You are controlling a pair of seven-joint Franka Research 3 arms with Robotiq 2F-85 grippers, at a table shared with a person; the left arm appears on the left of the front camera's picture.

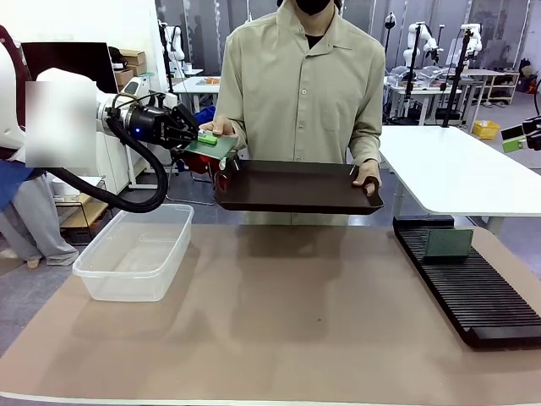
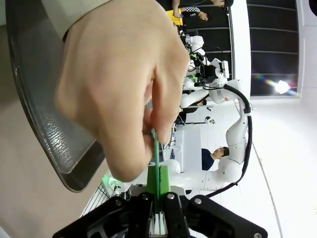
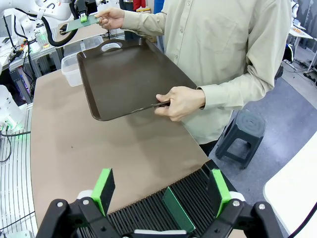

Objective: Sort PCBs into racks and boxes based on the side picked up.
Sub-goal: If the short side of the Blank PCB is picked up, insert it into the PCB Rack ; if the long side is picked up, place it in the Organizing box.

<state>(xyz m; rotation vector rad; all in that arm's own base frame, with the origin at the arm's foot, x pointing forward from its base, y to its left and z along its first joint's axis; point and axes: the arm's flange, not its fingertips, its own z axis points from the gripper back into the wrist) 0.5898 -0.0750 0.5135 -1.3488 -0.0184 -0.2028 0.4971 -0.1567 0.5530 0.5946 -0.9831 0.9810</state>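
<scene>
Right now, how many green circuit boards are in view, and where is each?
2. One PCB is pinched flat between the left gripper fingers while the person's hand holds its other end. The other PCB stands upright in the black rack.

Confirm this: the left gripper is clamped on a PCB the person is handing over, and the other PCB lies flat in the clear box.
Not quite. The left gripper is shut on a PCB that the person's hand also holds, but the other PCB stands upright in the black rack, as the front view shows. The clear box holds no board.
</scene>
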